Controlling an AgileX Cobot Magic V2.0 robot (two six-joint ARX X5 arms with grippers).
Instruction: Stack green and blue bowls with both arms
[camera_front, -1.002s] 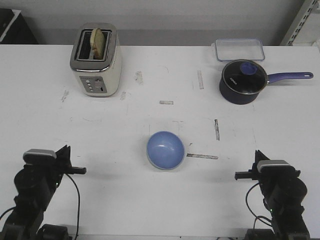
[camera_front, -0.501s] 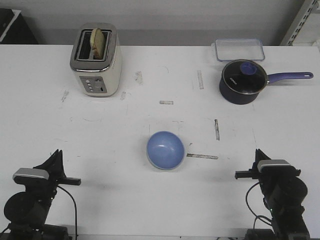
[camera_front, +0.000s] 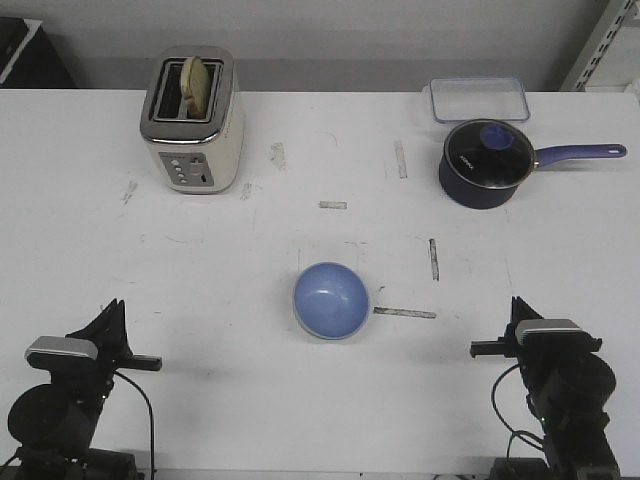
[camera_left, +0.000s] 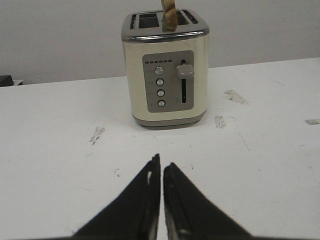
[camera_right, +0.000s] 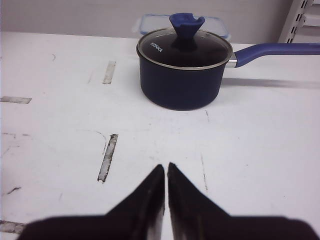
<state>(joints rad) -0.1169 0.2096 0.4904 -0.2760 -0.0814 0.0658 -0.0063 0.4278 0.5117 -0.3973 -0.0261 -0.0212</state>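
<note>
The blue bowl sits open side up on the white table, near the middle. A thin pale edge shows along its near side; I cannot tell whether that is the green bowl beneath it, and no separate green bowl is in view. My left gripper is at the near left edge, shut and empty, pointing at the toaster; in the left wrist view its fingertips nearly touch. My right gripper is at the near right edge, shut and empty; the right wrist view shows the same. Both are far from the bowl.
A cream toaster with a slice of bread stands at the back left and shows in the left wrist view. A dark blue lidded saucepan with a long handle and a clear lidded box are at the back right.
The left arm drew back and slightly up towards the near left corner between one second and half a second ago, and has stayed still since. The right arm and the bowl have not moved.
</note>
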